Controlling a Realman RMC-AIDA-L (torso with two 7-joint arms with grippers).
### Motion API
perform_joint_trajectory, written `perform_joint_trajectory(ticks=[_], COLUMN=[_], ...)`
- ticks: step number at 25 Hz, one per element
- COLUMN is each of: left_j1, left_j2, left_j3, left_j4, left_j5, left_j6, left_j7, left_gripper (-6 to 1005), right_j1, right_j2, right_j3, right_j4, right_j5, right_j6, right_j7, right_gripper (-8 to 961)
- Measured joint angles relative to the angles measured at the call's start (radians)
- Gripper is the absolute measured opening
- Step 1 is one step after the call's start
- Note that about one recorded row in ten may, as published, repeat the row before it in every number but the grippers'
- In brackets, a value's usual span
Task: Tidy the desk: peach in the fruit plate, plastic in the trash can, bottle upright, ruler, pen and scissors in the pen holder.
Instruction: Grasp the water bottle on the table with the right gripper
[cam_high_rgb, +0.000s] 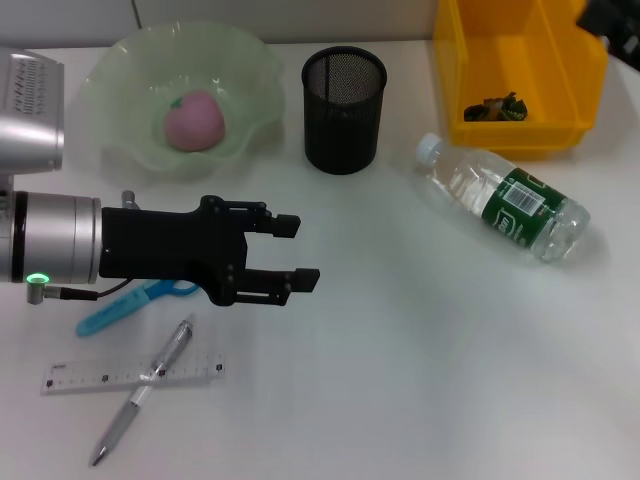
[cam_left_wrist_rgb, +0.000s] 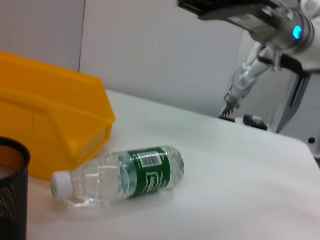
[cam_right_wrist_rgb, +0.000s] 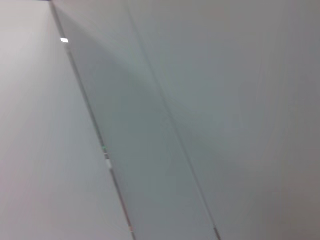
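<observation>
Head view: left gripper (cam_high_rgb: 300, 253) hovers over the desk (cam_high_rgb: 400, 380) with fingers spread and empty, scissors (cam_high_rgb: 130, 305) partly under it, pen (cam_high_rgb: 145, 390) crossing the ruler (cam_high_rgb: 130, 376) just below, peach (cam_high_rgb: 194, 121) in the fruit plate (cam_high_rgb: 120, 80), empty pen holder (cam_high_rgb: 344, 110), bottle (cam_high_rgb: 505, 200) lying on its side near the yellow trash can (cam_high_rgb: 520, 70) that holds plastic (cam_high_rgb: 495, 108); right gripper (cam_high_rgb: 612, 20) barely visible at the top right corner, finger state cannot tell. Left wrist view: bottle (cam_left_wrist_rgb: 120, 176) on its side beside the trash can (cam_left_wrist_rgb: 50, 125) and pen holder (cam_left_wrist_rgb: 11, 190), right arm (cam_left_wrist_rgb: 270, 25) raised far off. Right wrist view: only a plain pale surface.

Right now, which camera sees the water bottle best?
The left wrist view: the water bottle lies on its side close up, cap and green label clear. The head view shows it whole but farther off, beside the yellow bin. The right wrist view misses it.
</observation>
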Motion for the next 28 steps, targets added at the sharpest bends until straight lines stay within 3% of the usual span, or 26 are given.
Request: perform_joint_trajectory(ticks=[7, 17, 24, 28], left_j1=[0.022, 0.030, 0.015, 0.014], left_j2=[0.000, -0.001, -0.002, -0.001], left_j3=[-0.001, -0.001, 0.000, 0.003], left_j4=[-0.013, -0.017, -0.047, -0.050], left_j5=[-0.074, -0.125, -0.138, -0.146], left_j6=[0.003, 0.001, -0.003, -0.004], left_j7=[0.039, 0.043, 0.043, 0.043], left_gripper=[679, 678, 677, 676], right_j1=[-0.104, -0.116, -0.116, -0.119], right_j2=[0.007, 0.008, 0.006, 0.000], right_j3=[0.004, 0.010, 0.016, 0.042], right_j4=[0.134, 0.456, 0.487, 0.403], right_j5=[-0.003, -0.006, -0.003, -0.005], right_j6=[-0.161, -0.212, -0.197, -0.179], right_j7=[-0.294, -0.625, -0.626, -0.459], right_gripper=[608, 609, 614, 637])
